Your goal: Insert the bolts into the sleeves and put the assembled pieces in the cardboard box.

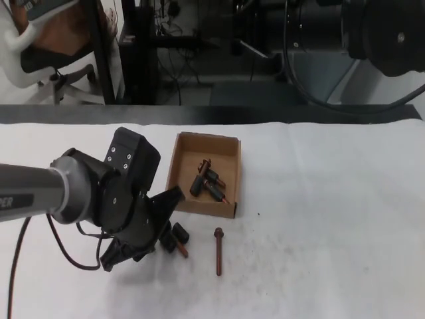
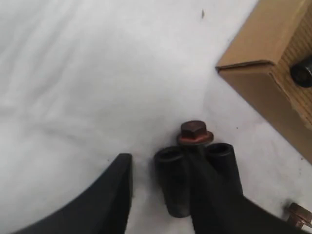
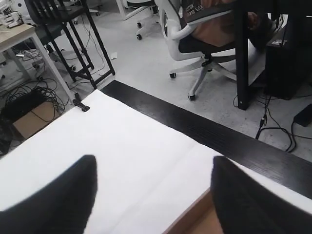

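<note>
The left gripper [image 2: 160, 163] is down near and left of the cardboard box [image 2: 258, 80], its fingers parted around one black sleeve [image 2: 175, 195], not pinching it.

The grey-tubed, black-jointed left arm [image 1: 66, 189] extends in from the left, its wrist bent down at the near left. The black two-fingered left gripper [image 2: 161, 165] sits low with its fingers spread. The black right gripper [image 3: 156, 195] has its fingers wide apart.

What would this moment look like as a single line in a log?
left gripper: open around a sleeve | right gripper: open, above bench | cardboard box: holds assembled pieces | loose bolt: on bench near box
</note>
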